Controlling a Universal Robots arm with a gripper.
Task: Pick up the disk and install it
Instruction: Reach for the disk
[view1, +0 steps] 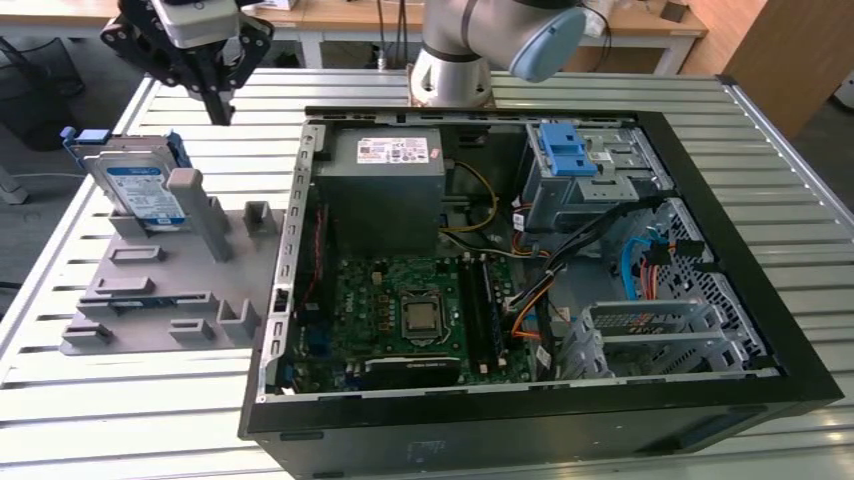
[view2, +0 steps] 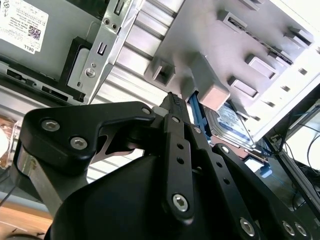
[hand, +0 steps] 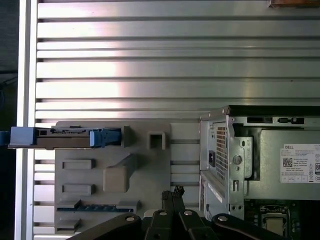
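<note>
The disk (view1: 140, 187) is a silver drive with a white-and-blue label and a blue bracket. It stands on edge in the grey holder plate (view1: 160, 290) on the exterior view's left. In the first wrist view the disk (hand: 65, 137) shows edge-on, and in the second wrist view the disk (view2: 234, 121) is partly hidden behind a post of the plate. My gripper (view1: 220, 110) hangs above the back right corner of the holder, apart from the disk. Its black fingers (hand: 172, 194) are pressed together with nothing between them; the fingertips (view2: 172, 101) meet over the plate.
The open black computer case (view1: 747, 250) lies on the slatted metal table (view1: 174, 100). Inside it are a grey power supply (view1: 387, 185), a motherboard (view1: 400, 310) and a grey drive cage with blue latches (view1: 574, 155). The arm's base (view1: 454, 75) stands behind the case.
</note>
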